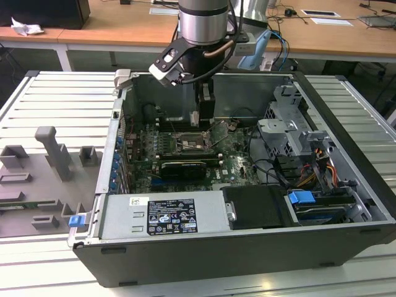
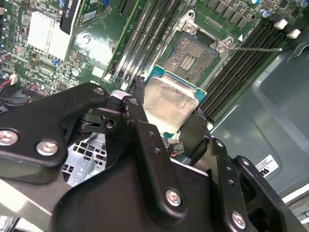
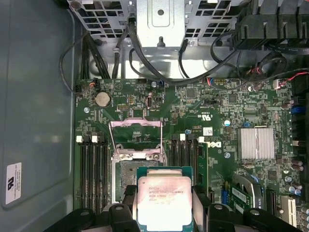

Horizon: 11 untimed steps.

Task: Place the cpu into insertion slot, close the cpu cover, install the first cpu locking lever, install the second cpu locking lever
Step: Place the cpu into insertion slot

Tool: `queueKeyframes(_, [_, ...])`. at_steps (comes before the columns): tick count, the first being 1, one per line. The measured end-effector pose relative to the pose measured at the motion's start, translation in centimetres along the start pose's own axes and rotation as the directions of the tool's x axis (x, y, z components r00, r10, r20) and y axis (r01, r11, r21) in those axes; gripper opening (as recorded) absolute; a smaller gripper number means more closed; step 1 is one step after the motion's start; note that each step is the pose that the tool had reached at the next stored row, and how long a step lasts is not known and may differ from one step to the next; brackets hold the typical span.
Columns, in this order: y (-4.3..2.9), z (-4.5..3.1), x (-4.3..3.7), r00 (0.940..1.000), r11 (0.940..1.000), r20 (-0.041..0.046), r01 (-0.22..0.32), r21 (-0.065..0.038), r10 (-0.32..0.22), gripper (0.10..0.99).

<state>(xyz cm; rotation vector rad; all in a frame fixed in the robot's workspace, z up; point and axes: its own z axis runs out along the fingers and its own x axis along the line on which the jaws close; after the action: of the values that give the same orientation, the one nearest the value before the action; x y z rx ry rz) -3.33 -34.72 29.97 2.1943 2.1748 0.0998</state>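
Inside an open computer case (image 1: pixel 247 247) on a ribbed metal table (image 1: pixel 37 266), the arm (image 1: pixel 204 21) reaches down from above in the exterior view. Its gripper (image 1: pixel 199 117) hangs low over the green board (image 1: pixel 232 154), just above the socket (image 1: pixel 189 143). A grey power box (image 1: pixel 167 216) lies along the near wall of the case. Grey plastic blocks (image 1: pixel 52 154) stand on the table at the exterior view's left.

In the second wrist view, the two black fingers (image 2: pixel 140 113) stand wide apart on opposite edges of the chip (image 2: pixel 169 104), which they hold flat with its silver top showing. The chip hangs in the air beside the socket (image 2: pixel 190 58), which lies bare and open. A thin wire lever (image 2: pixel 256 48) sticks out from one corner of it.

In the first wrist view, the chip (image 3: pixel 165 200) sits clamped between the fingers (image 3: pixel 200 195) and overlaps one side of the socket (image 3: pixel 126 181) without being seated in it. The cover (image 3: pixel 135 130) is swung up and away on its hinge. Long memory slots (image 3: pixel 94 169) run on both sides of the socket. A ribbed metal cooler (image 3: pixel 257 143) and a round coin battery (image 3: pixel 102 99) sit elsewhere on the board.
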Motion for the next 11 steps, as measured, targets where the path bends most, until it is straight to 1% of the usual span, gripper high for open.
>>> queueKeyframes(11, [-0.06,0.76,-0.01,1.0000,1.0000,0.0001,0.000,0.001,0.000,0.541])
